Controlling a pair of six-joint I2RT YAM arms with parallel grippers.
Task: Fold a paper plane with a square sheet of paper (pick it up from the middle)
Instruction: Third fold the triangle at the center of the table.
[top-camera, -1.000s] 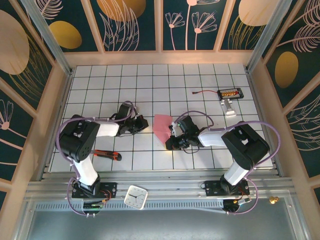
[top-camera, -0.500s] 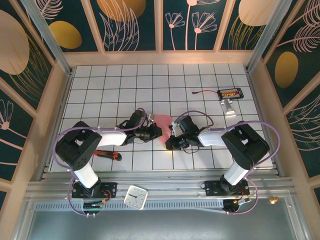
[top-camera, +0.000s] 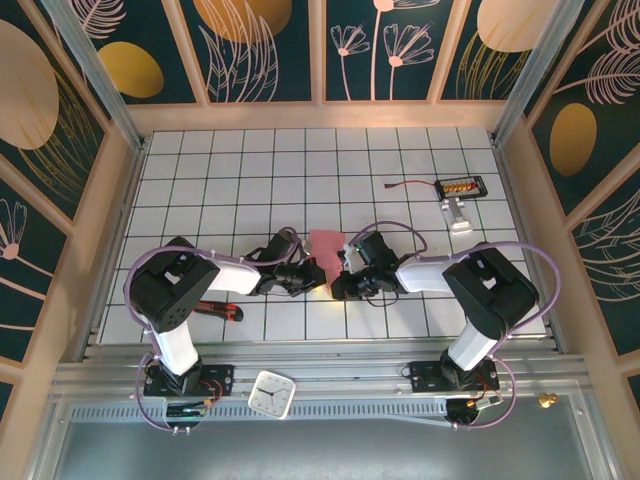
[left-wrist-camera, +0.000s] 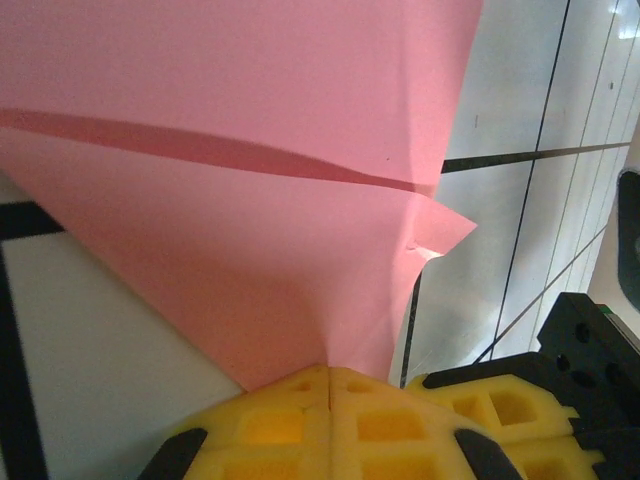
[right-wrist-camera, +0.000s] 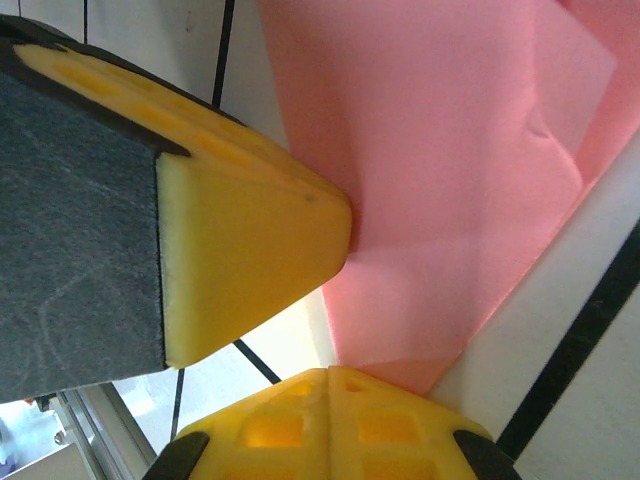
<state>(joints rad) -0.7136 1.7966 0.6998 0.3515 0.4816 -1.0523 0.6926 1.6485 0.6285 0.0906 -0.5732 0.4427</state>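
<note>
Where left fingers (left-wrist-camera: 280, 425) and right fingers (right-wrist-camera: 390, 430) meet, pink paper (top-camera: 326, 243) lies between.

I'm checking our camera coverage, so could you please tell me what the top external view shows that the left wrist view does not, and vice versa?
Top external adds the surroundings: a red-handled tool, a white clock by the arm bases and a black board at the far right. Left wrist adds close detail: the left gripper shut on the tip of the pink paper, a fold edge across it and a bent corner. Both share the pink paper on the white grid table.
</note>
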